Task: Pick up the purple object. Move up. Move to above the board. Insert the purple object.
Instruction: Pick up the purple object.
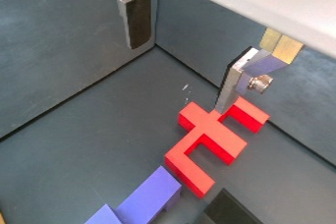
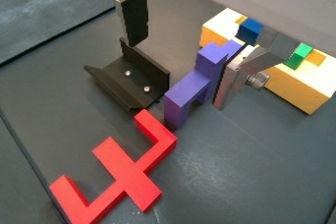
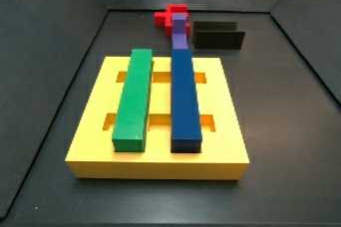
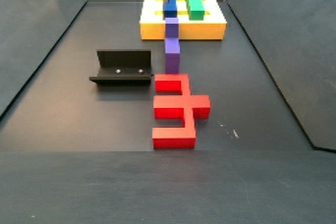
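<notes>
Purple object (image 4: 172,49) stands upright on the floor between the board (image 4: 210,28) and a red piece (image 4: 178,110), one end just beside the board's near edge, the other touching or nearly touching the red piece. In both side views it lines up with the blue bar (image 3: 185,100) on the board; a green bar (image 3: 134,104) lies parallel beside the blue one. The fixture (image 4: 124,68) stands near the purple object, apart from it.

Gripper (image 2: 182,56): in a wrist view one finger (image 2: 134,20) hangs over the fixture side and the other finger (image 2: 231,74) hangs over the far side of the purple object (image 2: 197,85), so the fingers are spread wide, high above the piece, which is not gripped. Neither pad touches it. In the side views the gripper itself is not clearly shown.

Progress, as judged: no step is finished. The piece rests on the floor, unlifted. Closing on it, lifting, travel to above the board and insertion all remain.
</notes>
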Tool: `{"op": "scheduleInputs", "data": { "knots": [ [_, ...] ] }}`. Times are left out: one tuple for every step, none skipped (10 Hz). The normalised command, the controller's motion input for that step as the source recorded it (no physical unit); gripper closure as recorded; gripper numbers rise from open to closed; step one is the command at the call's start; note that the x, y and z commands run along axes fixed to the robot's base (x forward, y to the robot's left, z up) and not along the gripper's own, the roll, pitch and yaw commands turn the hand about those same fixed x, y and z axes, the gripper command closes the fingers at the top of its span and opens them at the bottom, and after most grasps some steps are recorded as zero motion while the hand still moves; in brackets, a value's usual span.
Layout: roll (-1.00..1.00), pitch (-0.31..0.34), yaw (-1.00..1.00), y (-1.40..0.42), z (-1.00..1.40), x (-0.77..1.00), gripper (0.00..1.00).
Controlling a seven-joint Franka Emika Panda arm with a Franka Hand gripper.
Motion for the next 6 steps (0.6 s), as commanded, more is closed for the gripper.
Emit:
{"op": "scheduleInputs", "data": {
  "knots": [
    [0.0,-0.01,0.0,0.0,0.0,0.0,0.0],
    [0.0,0.0,0.0,0.0,0.0,0.02,0.0],
    [0.0,0.0,0.0,0.0,-0.03,0.0,0.0],
    [-0.01,0.0,-0.05,0.0,-0.01,0.06,0.0],
    [-0.01,-0.003,-0.14,0.0,-0.03,0.1,0.0],
    [-0.01,-0.001,-0.19,0.0,-0.03,0.14,0.0]
  ]
}}
